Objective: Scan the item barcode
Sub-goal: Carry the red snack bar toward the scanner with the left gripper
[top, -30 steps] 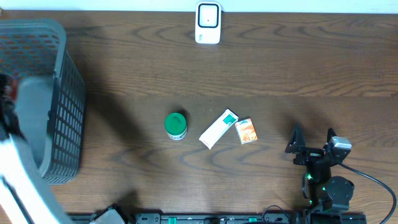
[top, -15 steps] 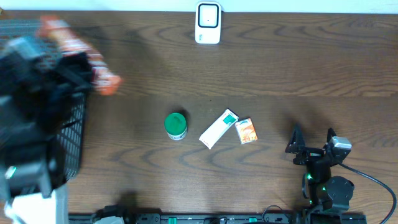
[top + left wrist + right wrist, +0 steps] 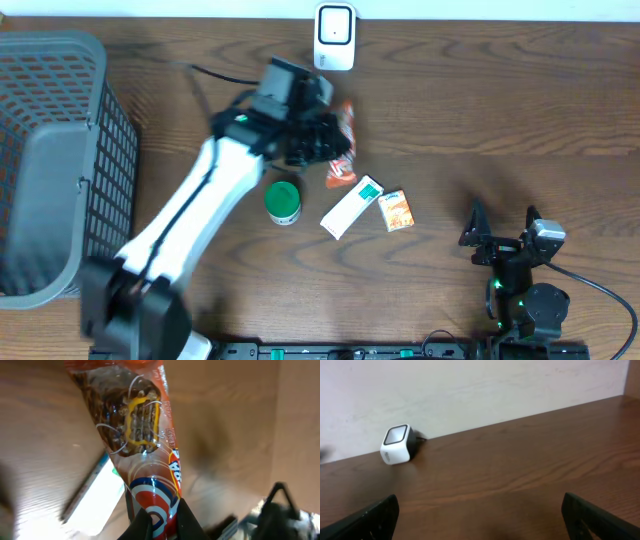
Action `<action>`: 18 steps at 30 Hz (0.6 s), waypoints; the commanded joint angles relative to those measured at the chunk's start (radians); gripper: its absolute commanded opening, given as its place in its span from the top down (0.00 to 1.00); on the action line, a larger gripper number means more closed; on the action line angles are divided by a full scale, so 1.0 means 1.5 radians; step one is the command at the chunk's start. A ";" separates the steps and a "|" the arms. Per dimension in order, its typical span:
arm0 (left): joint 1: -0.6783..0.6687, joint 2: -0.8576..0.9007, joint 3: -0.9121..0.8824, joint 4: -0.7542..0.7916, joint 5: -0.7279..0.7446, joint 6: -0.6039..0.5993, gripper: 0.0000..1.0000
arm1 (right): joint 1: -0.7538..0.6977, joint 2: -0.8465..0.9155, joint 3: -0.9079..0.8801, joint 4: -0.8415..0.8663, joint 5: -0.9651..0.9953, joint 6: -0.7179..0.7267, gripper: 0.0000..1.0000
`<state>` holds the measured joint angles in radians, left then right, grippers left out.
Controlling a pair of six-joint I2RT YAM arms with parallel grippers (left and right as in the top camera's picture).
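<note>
Clamping the snack packet point(image 3: 141, 435) near its middle, the left gripper point(image 3: 164, 521) holds it with its long axis running across the jaws. The scanner point(image 3: 334, 37) sits near, beyond and slightly to one side of them. The right gripper point(image 3: 502, 222), jaws spread and empty, rests well apart, so the left arm is nearer.

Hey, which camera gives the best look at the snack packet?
Left wrist: the packet fills the frame, its print clear, pinched by the left gripper at the bottom. Overhead shows only an orange strip poking out past the gripper, near the scanner. Right wrist misses it entirely.
</note>
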<state>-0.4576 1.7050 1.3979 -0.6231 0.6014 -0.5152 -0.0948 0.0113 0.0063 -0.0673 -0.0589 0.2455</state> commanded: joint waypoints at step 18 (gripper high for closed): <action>-0.203 0.199 -0.002 0.198 0.037 0.047 0.93 | 0.005 -0.003 -0.001 -0.003 0.001 0.001 0.01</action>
<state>-0.7383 1.9743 1.3972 -0.3378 0.6769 -0.4229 -0.0948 0.0113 0.0063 -0.0673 -0.0589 0.2455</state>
